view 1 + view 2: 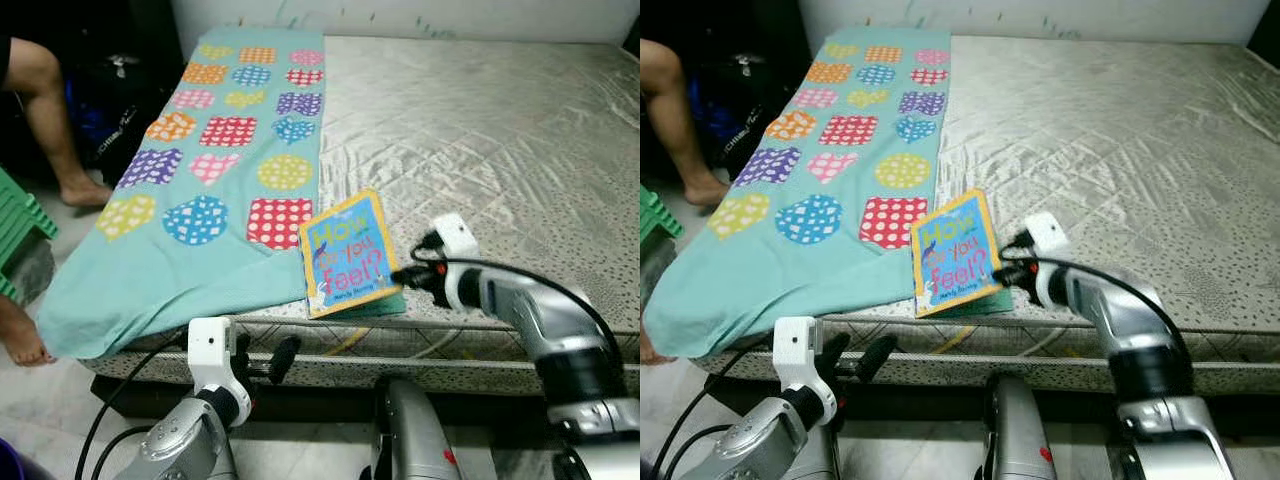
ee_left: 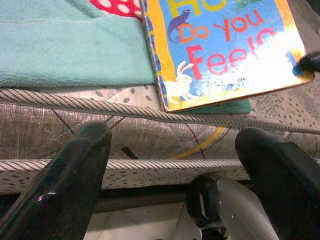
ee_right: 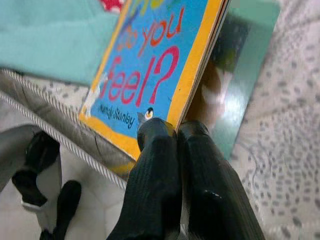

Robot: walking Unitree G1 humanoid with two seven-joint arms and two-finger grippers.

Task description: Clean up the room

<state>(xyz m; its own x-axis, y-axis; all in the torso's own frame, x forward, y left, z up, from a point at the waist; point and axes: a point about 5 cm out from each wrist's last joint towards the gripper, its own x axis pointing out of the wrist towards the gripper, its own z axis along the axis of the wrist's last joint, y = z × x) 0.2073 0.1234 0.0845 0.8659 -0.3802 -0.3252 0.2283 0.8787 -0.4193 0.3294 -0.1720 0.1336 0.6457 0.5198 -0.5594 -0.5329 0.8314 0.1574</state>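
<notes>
A picture book (image 1: 345, 250) with a yellow border and blue cover, titled "How Do You Feel?", sits at the front edge of the mattress (image 1: 480, 130). My right gripper (image 1: 402, 275) is shut on its lower right corner, and the cover (image 3: 150, 55) is tilted up. Under it lies a flat glossy teal sheet (image 3: 245, 75). My left gripper (image 1: 263, 358) is open, low in front of the bed's side, below the book (image 2: 225, 45) and holding nothing.
A teal blanket (image 1: 200, 200) with coloured dotted patches covers the bed's left strip and hangs over its front corner. A person's leg (image 1: 50, 110) and foot (image 1: 20, 340) are at the left, near a green stool (image 1: 20, 225) and a dark bag (image 1: 110, 110).
</notes>
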